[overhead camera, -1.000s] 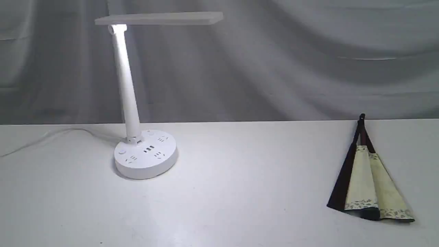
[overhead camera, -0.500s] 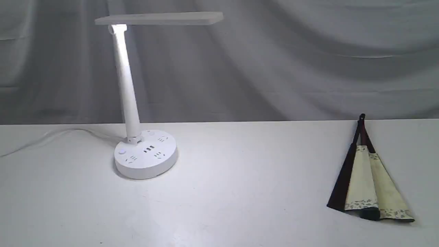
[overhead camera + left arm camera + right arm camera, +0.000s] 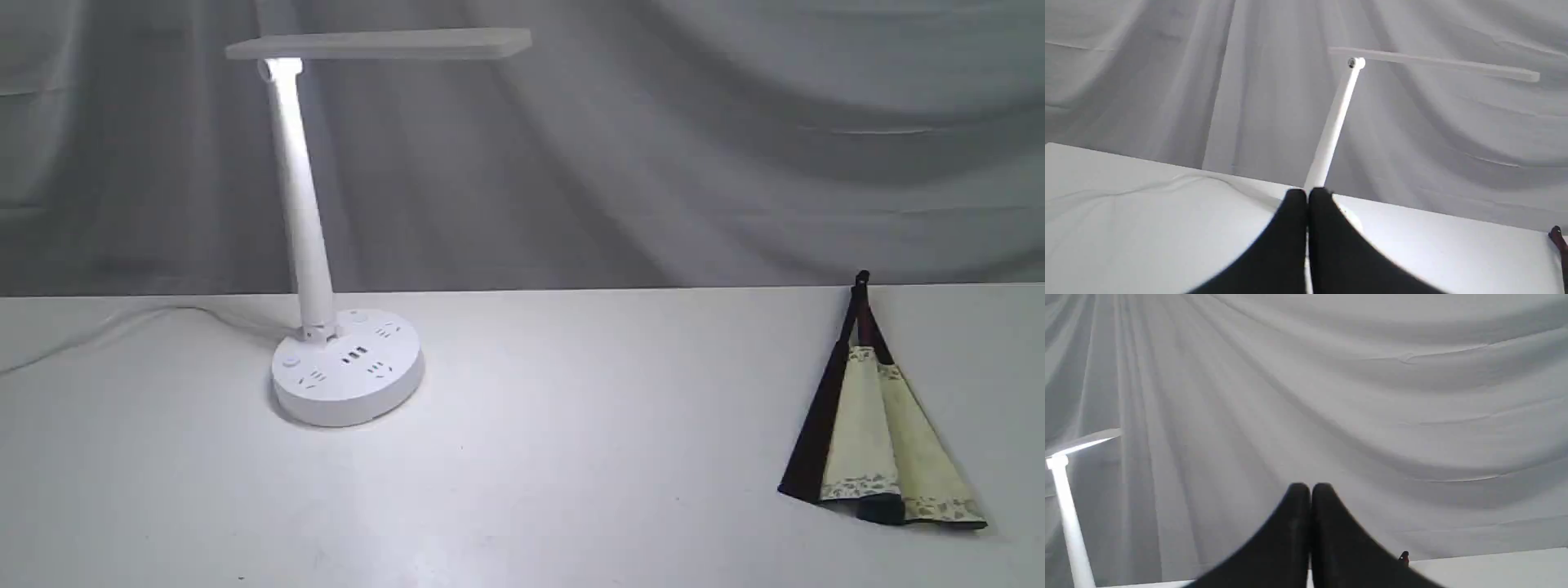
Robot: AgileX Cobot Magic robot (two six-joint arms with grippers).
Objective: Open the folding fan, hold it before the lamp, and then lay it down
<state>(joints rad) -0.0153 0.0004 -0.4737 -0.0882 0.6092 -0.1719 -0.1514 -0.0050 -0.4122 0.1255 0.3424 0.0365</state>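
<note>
1. While the lamp (image 3: pixel 302 212) sits lit up on the left half of the tabletop (image 3: pixel 571 474), the fan (image 3: pixel 878 433) is way over on the right, lying flat and well apart from it.
2. Fan's only partly spread. Two cream panels show, each with a patterned strip along the wide end, and there's a dark maroon outer stick down its left side. The pivot end points at the far edge of the tabletop, the wide end faces the near edge.
3. Can't make out any writing on the paper from here, too small.
4. Lamp: flat head held level up top, sticking out to the right from the hinge, slim stem leaning a bit, round base with sockets and a little row of ports. The upper stem is glowing bright and there's a pale pool of light on the tabletop by the base.
5. A thin white cord (image 3: pixel 122 322) trails off from behind the base toward the left edge.
6. Left claw (image 3: pixel 1306 196): clenched tight, the two black fingers pressed together with nothing between them. It's pointed toward the lamp's stem.
7. Right claw (image 3: pixel 1310 490): same deal, fingers squeezed together, gripping nothing, facing the wrinkly grey cloth (image 3: pixel 1372 396) hung behind everything. The fan's dark pivot tip just peeks out beside it.
</note>
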